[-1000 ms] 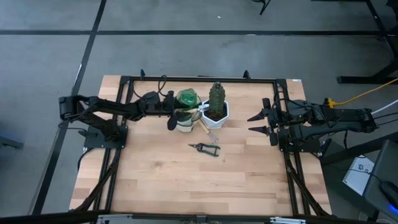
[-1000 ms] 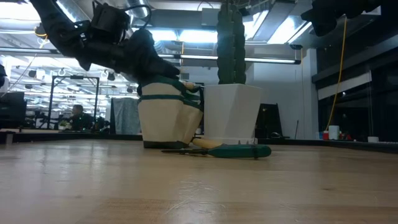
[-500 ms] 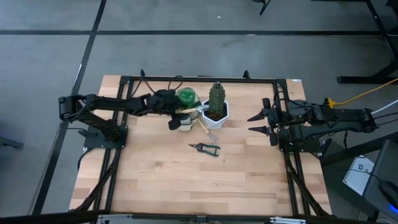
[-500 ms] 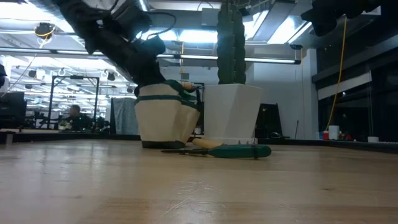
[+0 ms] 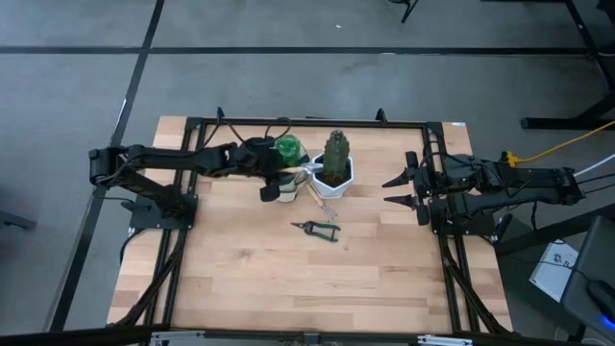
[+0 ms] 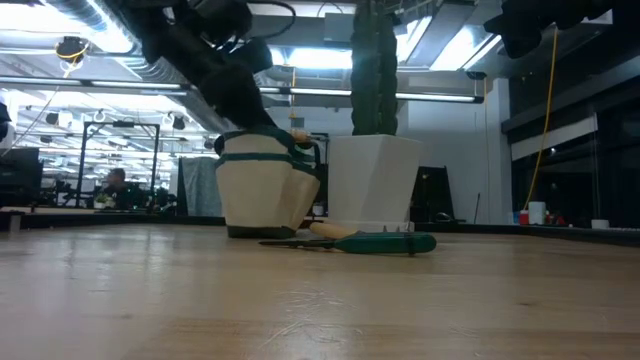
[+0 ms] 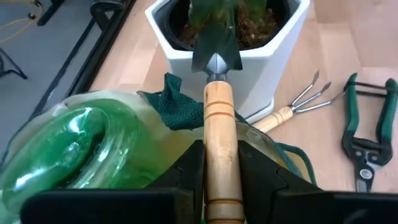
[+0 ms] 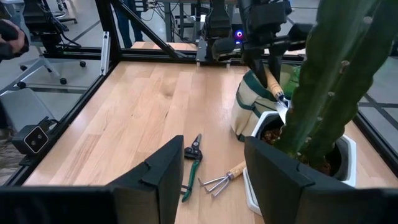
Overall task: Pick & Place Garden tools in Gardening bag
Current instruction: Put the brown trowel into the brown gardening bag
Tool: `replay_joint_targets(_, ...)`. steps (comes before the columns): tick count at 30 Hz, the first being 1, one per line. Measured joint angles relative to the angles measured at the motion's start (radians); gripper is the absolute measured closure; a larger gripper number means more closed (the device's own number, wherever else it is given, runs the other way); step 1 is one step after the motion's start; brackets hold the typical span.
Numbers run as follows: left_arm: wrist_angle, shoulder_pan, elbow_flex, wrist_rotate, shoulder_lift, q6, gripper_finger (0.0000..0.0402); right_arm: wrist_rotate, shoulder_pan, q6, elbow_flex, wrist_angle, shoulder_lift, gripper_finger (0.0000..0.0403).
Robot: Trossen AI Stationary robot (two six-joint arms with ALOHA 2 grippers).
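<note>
Wooden-handled and blade-forward, the trowel (image 7: 218,124) is pinched between the two fingers of the left gripper (image 7: 219,168), right over the mouth of the gardening bag (image 6: 268,192). Its metal tip reaches across to the rim of the white hexagonal pot (image 7: 273,46) that holds the cactus (image 5: 334,150). Half a second ago those fingers stood wider, and a second ago the arm was already over the bag, with the trowel at its gripper. That suggests the trowel is being seated or adjusted in the bag, not yet let go.

Beside the handle, the translucent green spray bottle (image 7: 81,149) already sits in the bag (its place looks unchanged over the last second).

Outward on the table, the hand fork (image 7: 292,109) lies just beside the pot and the pruning shears (image 5: 318,229) lie a little farther toward the table's middle, both untouched. So, by my reckoning, two tools remain once the trowel is released.

The right gripper (image 8: 211,180) waits at the right side of the table, fingers spread and holding nothing.
</note>
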State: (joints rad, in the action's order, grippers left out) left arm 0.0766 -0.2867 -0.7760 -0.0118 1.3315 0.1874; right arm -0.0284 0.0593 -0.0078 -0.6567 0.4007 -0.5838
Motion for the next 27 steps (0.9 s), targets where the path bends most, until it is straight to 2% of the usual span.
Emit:
replay_joint_targets(5, 0.077, 0.001, -0.041, -0.063, -0.041, 0.049, 0.0338, 0.0, 0.0, 0.0, 0.0, 0.0, 0.0, 0.0231)
replay_joint_targets(8, 0.177, 0.001, -0.099, -0.107, -0.075, 0.077, 0.0338, 0.0, 0.0, 0.0, 0.0, 0.0, 0.0, 0.0231)
replay_joint_targets(17, 0.748, 0.029, -0.355, -0.272, -0.123, 0.101, 0.0338, 0.0, 0.0, 0.0, 0.0, 0.0, 0.0, 0.0231)
replay_joint_targets(22, 0.95, 0.043, -0.418, -0.277, -0.123, 0.079, 0.0338, 0.0, 0.0, 0.0, 0.0, 0.0, 0.0, 0.0231)
replay_joint_targets(27, 1.06, 0.044, -0.42, -0.268, -0.115, 0.081, 0.0338, 0.0, 0.0, 0.0, 0.0, 0.0, 0.0, 0.0231)
